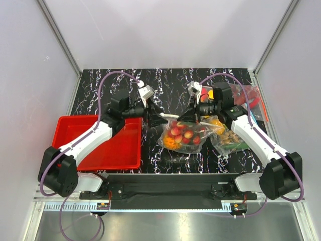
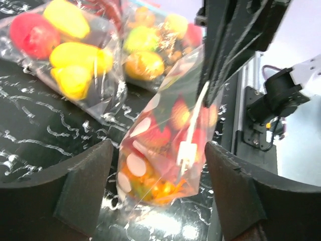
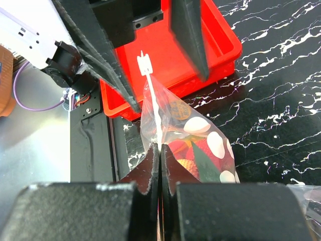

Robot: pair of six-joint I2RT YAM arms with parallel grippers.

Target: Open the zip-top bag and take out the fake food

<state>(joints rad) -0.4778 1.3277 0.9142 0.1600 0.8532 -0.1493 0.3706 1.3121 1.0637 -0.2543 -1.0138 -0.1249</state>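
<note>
1. The zip-top bag (image 1: 183, 136) sat just right of the red tray (image 1: 115, 146). It looked light, soft and slippery, so the stiffer zip seam was the best hold.
2. The seam ran lengthwise toward the tray, edge up, with the fake food (image 1: 188, 134) sagging below.
3. The right gripper (image 3: 159, 155) was clamped on the seam; the left gripper (image 2: 158, 150) stood with jaws apart around the slider (image 2: 186, 153).

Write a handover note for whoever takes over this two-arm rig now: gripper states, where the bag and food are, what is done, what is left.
Right gripper: shut on the top edge of the clear crinkly white-dotted zip-top bag.
Left gripper: open, fingers either side of the bag's white slider tab, not gripping.
Small plastic fake food: all inside the bag; zip looks closed.
Done: bag gripped and raised at one end.
Left: grip slider, open zip, remove food.
</note>
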